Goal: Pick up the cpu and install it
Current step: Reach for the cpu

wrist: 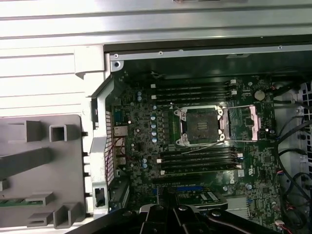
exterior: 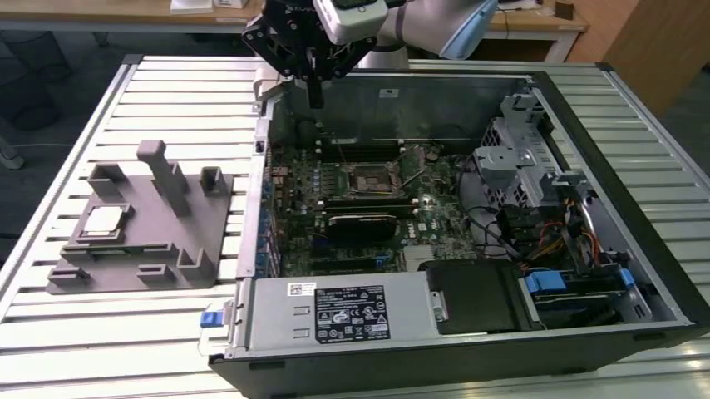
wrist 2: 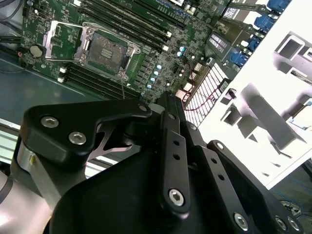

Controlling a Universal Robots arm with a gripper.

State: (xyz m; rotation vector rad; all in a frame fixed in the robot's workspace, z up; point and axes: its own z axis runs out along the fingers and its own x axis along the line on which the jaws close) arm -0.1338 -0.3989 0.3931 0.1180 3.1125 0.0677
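Hovering above the far wall of the open case [exterior: 444, 83], with fingers [exterior: 316, 91] drawn together on nothing, judging from the exterior view. Sitting well apart from the fingers, off toward the exterior view's left and nearer that camera: the cpu [exterior: 103, 220], flat in a recess of the grey fixture [exterior: 150, 245] on the slatted counter [exterior: 166, 91], outside the case. Lying closer to the fingers, below them and further into the case on the board: the socket [wrist: 201, 126], with cover plate swung aside and bed bare in both wrist views.

Judging by looks: light, stiff and thin, with a smooth metal top likely to be slippery and an underside probably delicate. Best taken by two opposite edges, kept level, with gentle pressure, never by a corner or the top face alone. Worth noting how little of the rim seems to stand above the recess, leaving scant edge to catch. Worth guarding against a tilt or a drop onto the socket.

Counting: one cpu, one fixture with several upright posts, one case, one socket, one arm. Flanking the socket on two sides: rows of memory slots, too fine to number with confidence.
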